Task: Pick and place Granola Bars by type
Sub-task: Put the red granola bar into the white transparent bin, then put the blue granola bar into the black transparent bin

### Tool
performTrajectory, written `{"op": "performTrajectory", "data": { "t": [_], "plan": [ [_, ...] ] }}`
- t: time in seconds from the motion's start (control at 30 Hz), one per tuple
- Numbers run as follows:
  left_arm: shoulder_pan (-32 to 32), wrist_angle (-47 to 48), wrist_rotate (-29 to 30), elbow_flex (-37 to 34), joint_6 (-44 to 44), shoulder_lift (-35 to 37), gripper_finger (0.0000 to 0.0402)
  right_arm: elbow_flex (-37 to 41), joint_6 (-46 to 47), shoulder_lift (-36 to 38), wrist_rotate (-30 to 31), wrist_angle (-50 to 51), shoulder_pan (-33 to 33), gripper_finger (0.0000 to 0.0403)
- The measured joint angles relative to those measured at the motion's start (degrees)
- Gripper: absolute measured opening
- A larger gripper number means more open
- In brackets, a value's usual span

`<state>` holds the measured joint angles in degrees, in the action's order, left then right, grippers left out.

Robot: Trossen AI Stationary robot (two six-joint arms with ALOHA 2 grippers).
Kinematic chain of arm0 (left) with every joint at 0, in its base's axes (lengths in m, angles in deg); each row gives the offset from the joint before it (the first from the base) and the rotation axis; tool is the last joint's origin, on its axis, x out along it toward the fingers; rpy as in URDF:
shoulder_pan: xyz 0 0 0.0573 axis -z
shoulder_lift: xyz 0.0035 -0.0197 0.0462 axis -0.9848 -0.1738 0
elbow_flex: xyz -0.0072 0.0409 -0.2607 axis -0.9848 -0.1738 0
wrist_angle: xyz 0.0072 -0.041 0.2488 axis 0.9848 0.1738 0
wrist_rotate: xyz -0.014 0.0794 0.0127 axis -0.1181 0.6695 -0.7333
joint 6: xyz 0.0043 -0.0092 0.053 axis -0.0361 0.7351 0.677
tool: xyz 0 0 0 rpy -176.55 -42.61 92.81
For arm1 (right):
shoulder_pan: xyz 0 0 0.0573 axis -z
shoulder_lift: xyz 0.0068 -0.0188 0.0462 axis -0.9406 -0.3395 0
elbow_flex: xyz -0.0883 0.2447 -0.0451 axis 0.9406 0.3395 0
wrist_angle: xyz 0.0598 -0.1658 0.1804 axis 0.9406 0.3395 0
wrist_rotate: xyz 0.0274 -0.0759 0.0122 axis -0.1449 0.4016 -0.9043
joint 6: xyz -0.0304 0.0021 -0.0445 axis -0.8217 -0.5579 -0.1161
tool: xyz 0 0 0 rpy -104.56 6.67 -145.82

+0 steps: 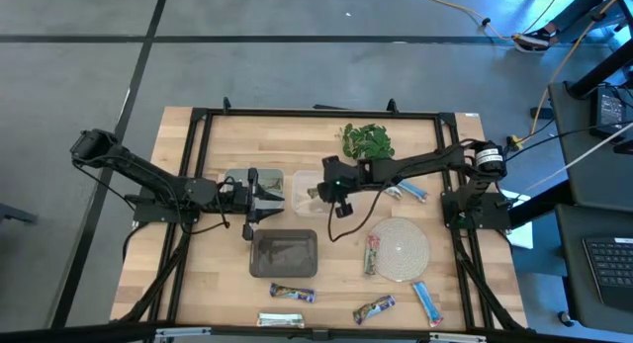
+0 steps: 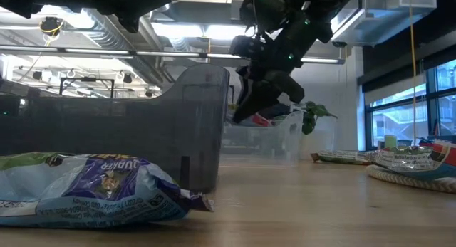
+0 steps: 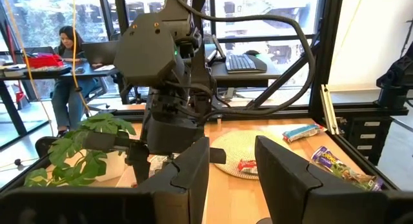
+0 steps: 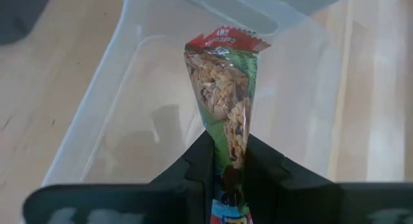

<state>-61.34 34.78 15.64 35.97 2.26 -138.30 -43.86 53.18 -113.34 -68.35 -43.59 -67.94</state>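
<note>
Right wrist view: my right claw is clamped on a green-and-red wrapped granola bar, which stands upright between the two dark fingers. The bar hangs over the clear plastic bin; I cannot tell whether its tip touches the bin floor.

High view: the right claw sits over that clear bin, at the middle of the wooden bench. My left claw waits just beside the bin, over a grey bin, fingers set apart and holding nothing; the left wrist view confirms the gap.

Locations relative to the clear bin under the right claw:
- Dark grey tray: on the near side and to the left.
- Round pale woven mat: to the right, with one green-and-red bar at its edge.
- Blue-wrapped bars: to the right, under the right arm.
- Further bars along the near bench edge, including one blue bar.
- Green leafy bunch: on the far side.
</note>
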Motion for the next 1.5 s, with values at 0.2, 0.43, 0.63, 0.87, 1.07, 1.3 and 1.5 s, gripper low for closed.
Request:
{"op": "performTrajectory", "data": {
  "t": [0.2, 0.43, 0.63, 0.87, 1.07, 1.3, 1.5],
  "plan": [
    [0.0, 0.0, 0.0, 0.0, 0.0, 0.0, 0.0118, 0.0, 1.4, 0.0, 0.0, 0.8, 0.0, 0.0070],
    [0.0, 0.0, 0.0, 0.0, 0.0, 0.0, 0.0120, 0.0, 1.4, 0.0, 0.0, 0.8, 0.0, 0.0070],
    [0.0, 0.0, 0.0, 0.0, 0.0, 0.0, 0.0119, 0.0, 1.4, 0.0, 0.0, 0.8, 0.0, 0.0105],
    [0.0, 0.0, 0.0, 0.0, 0.0, 0.0, 0.0122, -1.9, 3.5, 0.1, 6.6, 3.4, -0.5, 0.0161],
    [0.0, -0.1, 0.0, 0.0, 0.0, 0.0, 0.0118, -7.2, 6.4, 6.2, 10.1, 12.9, -3.4, 0.0172],
    [0.0, -0.4, 0.0, 0.0, 0.0, 0.0, 0.0121, 1.0, 15.4, 23.7, 9.6, 16.8, -8.5, 0.0172],
    [0.0, -1.2, -2.7, 0.1, 1.4, -0.2, 0.0117, 16.8, 21.5, 38.3, 15.7, 5.8, -14.5, 0.0172]
  ]
}}
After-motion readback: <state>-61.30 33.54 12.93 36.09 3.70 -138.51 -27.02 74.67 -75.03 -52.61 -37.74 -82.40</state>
